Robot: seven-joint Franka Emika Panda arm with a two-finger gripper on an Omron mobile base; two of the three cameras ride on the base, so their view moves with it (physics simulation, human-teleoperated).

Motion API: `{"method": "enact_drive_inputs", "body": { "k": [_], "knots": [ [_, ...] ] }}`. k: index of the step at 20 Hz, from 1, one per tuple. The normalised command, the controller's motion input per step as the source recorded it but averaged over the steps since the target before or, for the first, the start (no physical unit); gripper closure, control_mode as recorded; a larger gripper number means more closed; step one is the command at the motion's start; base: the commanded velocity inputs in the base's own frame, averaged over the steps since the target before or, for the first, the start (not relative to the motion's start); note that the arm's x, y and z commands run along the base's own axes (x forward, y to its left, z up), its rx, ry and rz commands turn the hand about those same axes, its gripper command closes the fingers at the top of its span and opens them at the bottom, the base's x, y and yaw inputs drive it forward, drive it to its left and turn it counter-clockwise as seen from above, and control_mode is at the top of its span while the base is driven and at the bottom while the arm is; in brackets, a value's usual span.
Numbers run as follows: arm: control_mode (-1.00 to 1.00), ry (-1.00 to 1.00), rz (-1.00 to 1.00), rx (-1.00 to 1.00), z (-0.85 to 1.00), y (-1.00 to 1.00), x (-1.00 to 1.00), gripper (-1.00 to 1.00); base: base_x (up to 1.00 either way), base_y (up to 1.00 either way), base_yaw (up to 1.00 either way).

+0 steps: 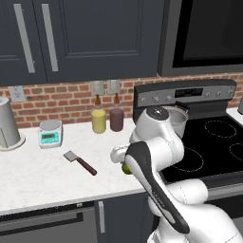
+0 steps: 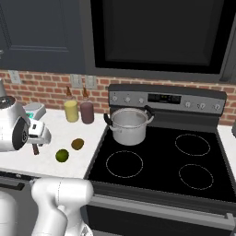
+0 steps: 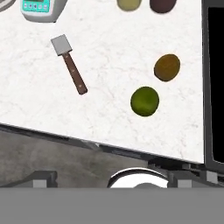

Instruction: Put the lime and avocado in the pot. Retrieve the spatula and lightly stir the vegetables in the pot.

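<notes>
The lime (image 3: 145, 101) and the brown-olive avocado (image 3: 167, 67) lie side by side on the white counter, close to the stove's edge; both also show in the right base view, lime (image 2: 62, 155) and avocado (image 2: 77, 144). Left of them lies the spatula (image 3: 69, 64), its blade pointing toward the wall. The steel pot (image 2: 129, 125) stands on the stove's back left burner. My gripper (image 3: 118, 179) hangs open and empty above the counter's front edge, short of the lime, its fingertips (image 3: 42, 178) wide apart.
A small scale (image 1: 51, 133), a yellow jar (image 1: 98, 121) and a dark jar (image 1: 116, 118) stand along the brick wall. A tall grey cylinder (image 1: 7, 124) is at far left. The black stove top (image 2: 184, 156) lies right of the counter.
</notes>
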Motion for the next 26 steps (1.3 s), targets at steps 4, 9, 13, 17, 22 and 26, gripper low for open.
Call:
{"method": "enact_drive_inputs", "body": {
  "k": [4,9,13,17,22,26],
  "knots": [
    [-1.00,0.12,-0.03,0.00,-0.29,-0.55,0.34,-1.00,0.00,0.00,0.00],
    [-1.00,0.03,-0.27,0.00,-0.33,-0.06,0.46,-1.00,0.00,0.00,0.00],
    [-1.00,0.02,-0.23,0.00,-0.45,0.00,0.41,-1.00,0.00,0.00,0.00],
    [-1.00,0.03,0.00,0.00,-0.38,-0.15,0.20,-1.00,0.00,0.00,0.00],
    [-1.00,0.07,0.02,0.00,-0.33,-0.20,0.24,-1.00,0.00,0.00,0.00],
    [-1.00,0.01,0.00,0.00,-0.21,-0.08,0.20,-1.00,0.00,0.00,0.00]
  ]
}}
